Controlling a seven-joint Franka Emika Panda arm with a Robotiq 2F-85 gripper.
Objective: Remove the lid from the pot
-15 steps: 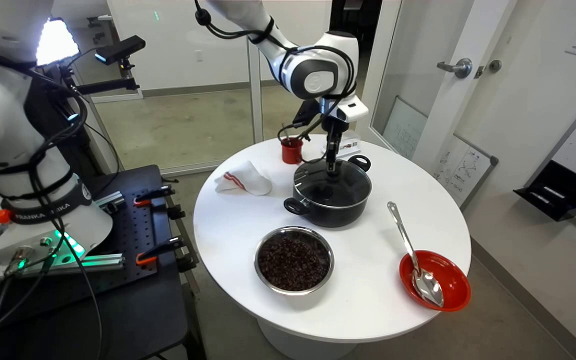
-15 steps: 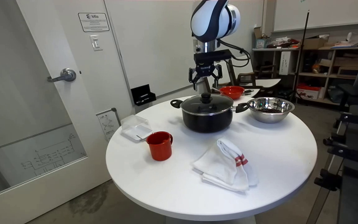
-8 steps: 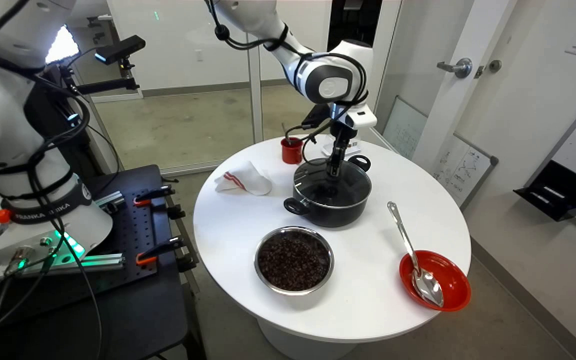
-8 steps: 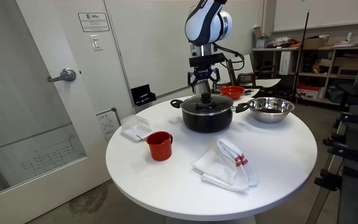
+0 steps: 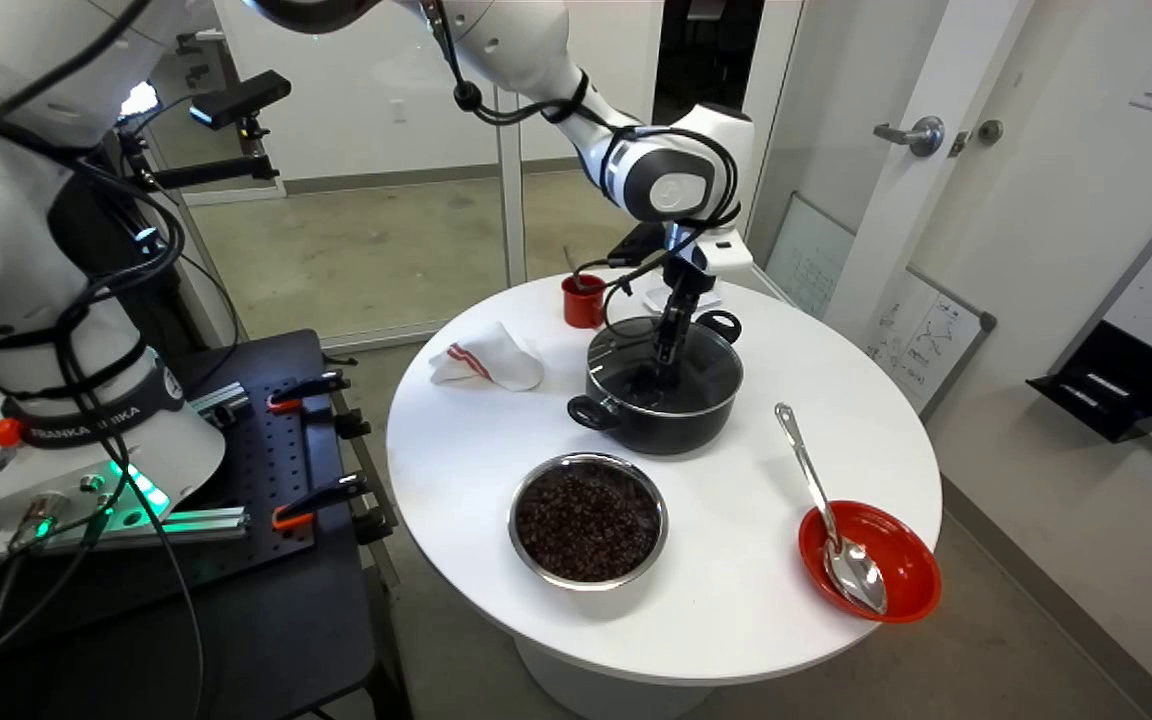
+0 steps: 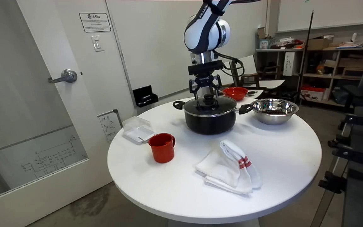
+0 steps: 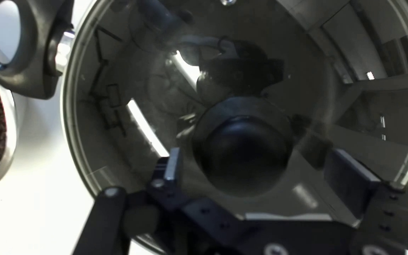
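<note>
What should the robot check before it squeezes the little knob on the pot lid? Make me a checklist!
1. Gripper open: ok.
2. Knob lined up between the fingers, in the wrist view: ok.
3. Fingers low enough to grip it: cannot tell.
4. Glass lid sitting level on the black pot: ok.
5. Pot upright on the white table: ok.
6. Pot handle apart from the steel bowl, in an exterior view: ok.

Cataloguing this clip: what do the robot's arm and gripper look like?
The smooth, rounded white arm has dark grey and black trim, black cables strapped along it and "FRANKA" lettering. The black two-fingered gripper has jointed linkages, pale screw heads and flat dark pads with pale edges.
</note>
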